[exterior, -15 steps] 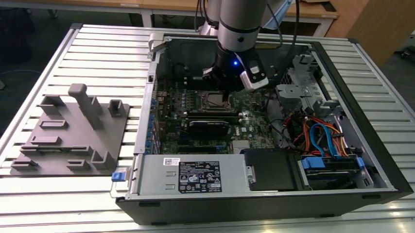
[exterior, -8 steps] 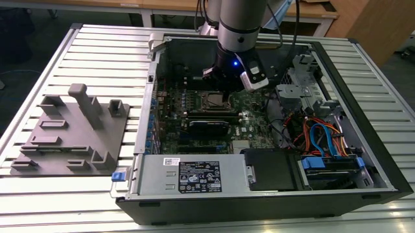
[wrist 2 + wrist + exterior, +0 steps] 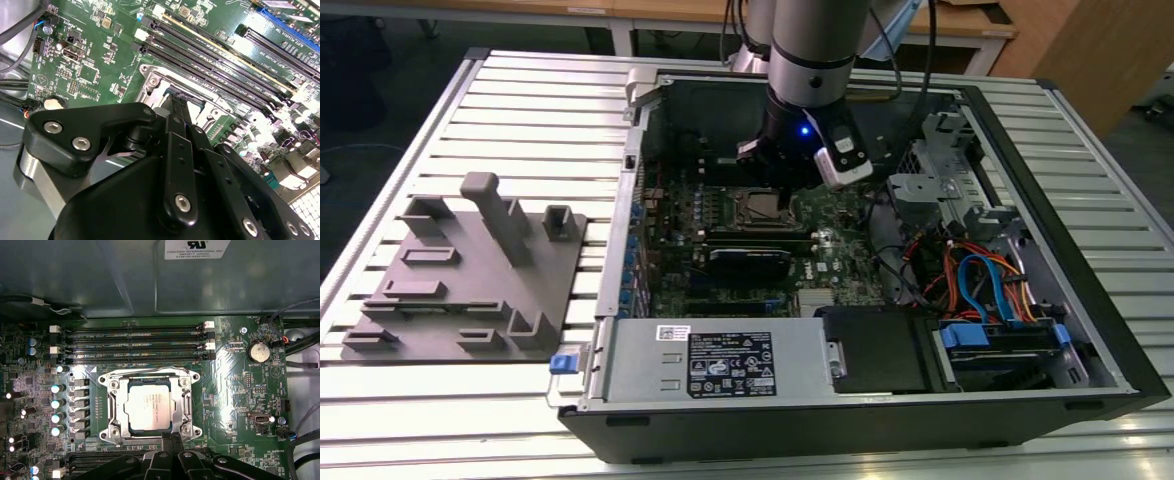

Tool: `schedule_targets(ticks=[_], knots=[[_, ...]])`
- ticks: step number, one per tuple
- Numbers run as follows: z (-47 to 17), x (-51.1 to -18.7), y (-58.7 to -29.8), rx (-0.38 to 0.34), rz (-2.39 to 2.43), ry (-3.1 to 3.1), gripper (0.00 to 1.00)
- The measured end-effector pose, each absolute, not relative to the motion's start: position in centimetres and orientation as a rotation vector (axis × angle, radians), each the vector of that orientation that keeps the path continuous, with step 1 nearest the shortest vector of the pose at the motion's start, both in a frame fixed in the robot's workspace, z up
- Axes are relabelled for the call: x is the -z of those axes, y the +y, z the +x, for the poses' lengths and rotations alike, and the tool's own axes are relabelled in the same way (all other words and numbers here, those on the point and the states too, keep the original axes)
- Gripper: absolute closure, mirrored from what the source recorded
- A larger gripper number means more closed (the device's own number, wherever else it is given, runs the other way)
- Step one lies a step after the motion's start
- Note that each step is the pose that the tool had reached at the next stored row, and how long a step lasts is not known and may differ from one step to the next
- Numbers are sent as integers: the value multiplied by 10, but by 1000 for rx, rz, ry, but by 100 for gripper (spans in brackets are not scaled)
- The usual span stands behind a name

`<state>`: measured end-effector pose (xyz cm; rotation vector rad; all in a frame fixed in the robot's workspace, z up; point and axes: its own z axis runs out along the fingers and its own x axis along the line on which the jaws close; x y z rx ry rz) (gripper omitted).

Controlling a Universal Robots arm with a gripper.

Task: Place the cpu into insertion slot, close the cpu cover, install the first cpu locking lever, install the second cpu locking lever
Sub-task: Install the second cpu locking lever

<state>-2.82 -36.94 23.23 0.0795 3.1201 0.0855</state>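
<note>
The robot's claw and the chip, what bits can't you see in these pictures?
- Gripper tips: in the second wrist view, its own black body hides them.
- Socket: in the second wrist view, mostly behind the gripper, so the chip is hidden there.
- Cover edge nearest the gripper: in the first wrist view, fingers hide it.
- Levers: can't tell whether latched.

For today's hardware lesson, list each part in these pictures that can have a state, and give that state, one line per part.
cpu: seated flat in the slot, metal top up.
slot: filled by the cpu.
cover: down, framing the cpu.
gripper: fingers together, tips at the cover's edge.
memory slots: one filled, the others unfilled.
computer case: lying open, board exposed.
</note>
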Motion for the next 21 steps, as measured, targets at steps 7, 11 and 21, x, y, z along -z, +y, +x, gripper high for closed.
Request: schedule_targets(ticks=[7, 11, 21], knots=[[-26, -232, -370, -84, 83, 3166, 90], [-26, -232, -378, -85, 83, 3166, 90], [-40, -230, -382, -86, 81, 3168, 90]])
